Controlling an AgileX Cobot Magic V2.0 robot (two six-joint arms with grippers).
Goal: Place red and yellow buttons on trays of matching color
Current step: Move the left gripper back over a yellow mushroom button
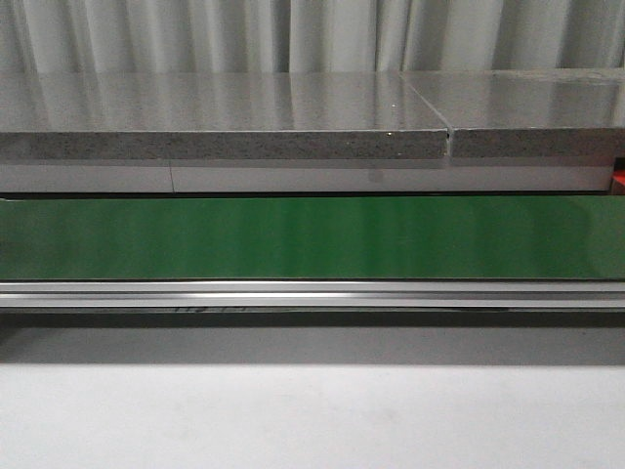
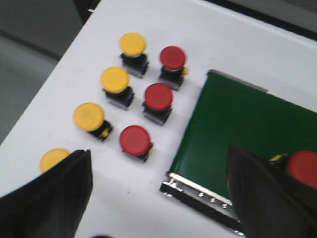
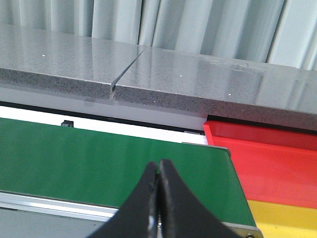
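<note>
Buttons look like small rigid plastic pushbuttons, light, glossy domed caps likely slippery, so I'd pinch across the squarer dark base under the cap: four yellow buttons point(image 2: 115, 79) and three red buttons point(image 2: 158, 96) stand in two rows on the white table point(image 2: 233, 44), beside the green belt point(image 2: 237, 119), with one more red button point(image 2: 303, 168) on the belt. Left gripper point(image 2: 158, 198) is spread wide and empty above them; right gripper point(image 3: 158, 198) is pinched closed on nothing. Red tray point(image 3: 277, 163) and yellow tray point(image 3: 285, 218) by the belt's end show nothing inside in their visible parts.

Four yellow buttons point(image 2: 115, 79) and three red buttons point(image 2: 158, 96) stand upright in two rows; another red button point(image 2: 303, 168) sits at their 4 o'clock. Red tray point(image 3: 277, 158) adjoins yellow tray point(image 3: 285, 218).
</note>
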